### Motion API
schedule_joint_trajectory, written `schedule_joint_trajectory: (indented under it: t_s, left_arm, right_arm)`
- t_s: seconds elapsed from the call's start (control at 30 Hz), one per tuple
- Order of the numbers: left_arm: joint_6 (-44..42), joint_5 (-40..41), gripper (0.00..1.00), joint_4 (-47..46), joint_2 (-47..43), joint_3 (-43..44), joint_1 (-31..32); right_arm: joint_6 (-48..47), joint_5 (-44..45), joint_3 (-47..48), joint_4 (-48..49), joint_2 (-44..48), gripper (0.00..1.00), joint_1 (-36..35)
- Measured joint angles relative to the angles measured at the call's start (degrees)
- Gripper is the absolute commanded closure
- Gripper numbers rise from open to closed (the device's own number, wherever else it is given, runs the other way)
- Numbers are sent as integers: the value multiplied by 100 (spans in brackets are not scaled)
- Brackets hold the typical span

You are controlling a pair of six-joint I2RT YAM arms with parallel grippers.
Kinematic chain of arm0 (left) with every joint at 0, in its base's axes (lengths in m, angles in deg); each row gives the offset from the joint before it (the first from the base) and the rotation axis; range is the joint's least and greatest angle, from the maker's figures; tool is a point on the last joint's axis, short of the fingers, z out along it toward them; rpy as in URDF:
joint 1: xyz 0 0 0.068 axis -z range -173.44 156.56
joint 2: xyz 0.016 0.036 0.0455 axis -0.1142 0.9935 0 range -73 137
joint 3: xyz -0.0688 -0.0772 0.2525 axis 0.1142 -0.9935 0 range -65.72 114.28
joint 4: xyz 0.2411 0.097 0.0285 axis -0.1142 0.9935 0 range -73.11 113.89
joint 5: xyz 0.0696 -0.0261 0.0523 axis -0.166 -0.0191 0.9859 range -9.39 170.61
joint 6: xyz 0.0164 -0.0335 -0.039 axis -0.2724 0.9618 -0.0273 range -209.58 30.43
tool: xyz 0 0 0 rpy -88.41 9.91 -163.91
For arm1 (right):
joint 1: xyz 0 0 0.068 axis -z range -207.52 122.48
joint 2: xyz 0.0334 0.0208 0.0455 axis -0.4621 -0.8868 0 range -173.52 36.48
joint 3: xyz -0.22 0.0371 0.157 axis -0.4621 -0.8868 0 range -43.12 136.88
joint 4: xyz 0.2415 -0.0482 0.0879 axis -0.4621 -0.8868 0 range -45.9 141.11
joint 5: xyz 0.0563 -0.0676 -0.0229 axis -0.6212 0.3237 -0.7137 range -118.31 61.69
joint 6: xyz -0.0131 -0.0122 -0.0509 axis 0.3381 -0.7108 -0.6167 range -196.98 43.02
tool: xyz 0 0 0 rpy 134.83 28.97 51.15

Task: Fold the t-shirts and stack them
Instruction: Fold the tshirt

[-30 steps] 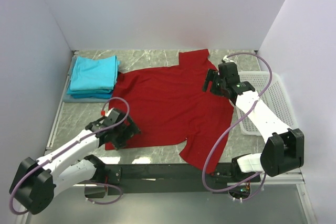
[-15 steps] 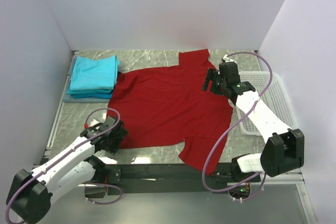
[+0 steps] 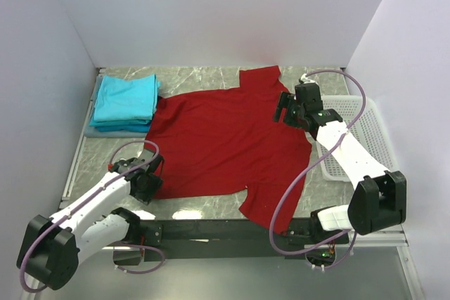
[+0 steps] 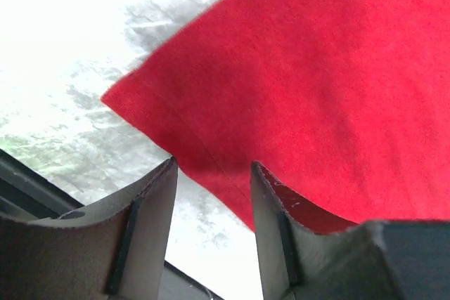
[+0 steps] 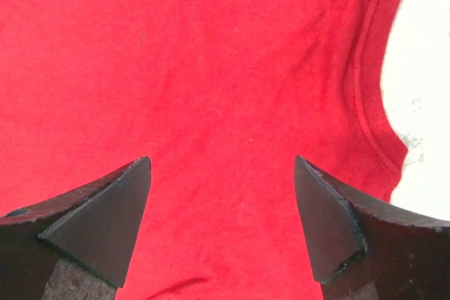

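Marble-patterned tabletop [image 3: 211, 79] is filling the floor of a white-walled booth. We are seeing bare stone down its left edge and in the near strip by the arm bases, which is the open room around the cloth.

Across the middle the dark red t-shirt [image 3: 218, 138] is lying spread flat. Its hem is facing left, its neckline is facing right, and one sleeve is reaching the far edge. The white lattice basket [image 3: 360, 128] is sitting against the right wall, just beside the neckline side. The teal t-shirts [image 3: 126, 98] are resting folded in a stack at the far left, just beside the red hem's far corner.

The left gripper [image 4: 211, 166] is sitting low at the hem's near corner. Its jaws are standing part-way apart, with the hem edge running through the gap, flat and unpinched. The right gripper [image 5: 221, 163] is hovering over the chest near the neckline with its jaws wide and holding nothing.
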State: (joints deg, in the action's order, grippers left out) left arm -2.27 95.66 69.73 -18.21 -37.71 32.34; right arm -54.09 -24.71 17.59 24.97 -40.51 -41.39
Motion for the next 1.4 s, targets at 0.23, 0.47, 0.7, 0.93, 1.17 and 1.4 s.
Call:
schedule_joint_trajectory:
  t_s: [0.23,0.47,0.7,0.93,1.17,1.4]
  left_arm:
    - [-260,-72,63,-87,610,85,-476]
    - [-363,-59,99,-111,645,116,-498]
    - [-424,-59,100,-173,476,35,-498]
    - [-673,-15,99,-411,221,-39,-498]
    - [-894,-15,99,-629,-133,-190,-498]
    - [-979,-15,99,-713,-409,-205,-498]
  right_arm:
    - [-24,0,-2,0,-186,12,131]
    - [-22,-20,-2,-2,-192,12,170]
    - [-26,-20,-87,-17,-157,12,107]
    - [-168,275,-505,-437,151,13,-1510]
    - [-28,-260,-1550,-1279,1104,17,-3198]
    - [468,-767,-2120,-1738,1405,21,-4513]
